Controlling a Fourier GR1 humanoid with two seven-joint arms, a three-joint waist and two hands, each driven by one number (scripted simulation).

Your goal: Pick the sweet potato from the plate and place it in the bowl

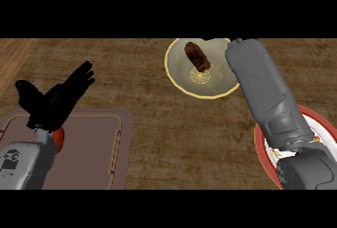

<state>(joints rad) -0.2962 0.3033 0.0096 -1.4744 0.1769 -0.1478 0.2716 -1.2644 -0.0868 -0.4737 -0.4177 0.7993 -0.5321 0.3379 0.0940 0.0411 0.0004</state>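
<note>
The right robot hand itself is hidden at the far end of its grey forearm (266, 93), so I cannot tell if its fingers are open or closed. The sweet potato (197, 56) lies inside the yellow bowl (178, 75), just beside the forearm's end. The red-rimmed plate (314, 116) under the forearm looks to have no potato on it. To my judgement the placing is almost done; only the retreat remains. The left robot hand (52, 100) rests open, fingers up, above the brown mat (99, 151) on the table (184, 133).
</note>
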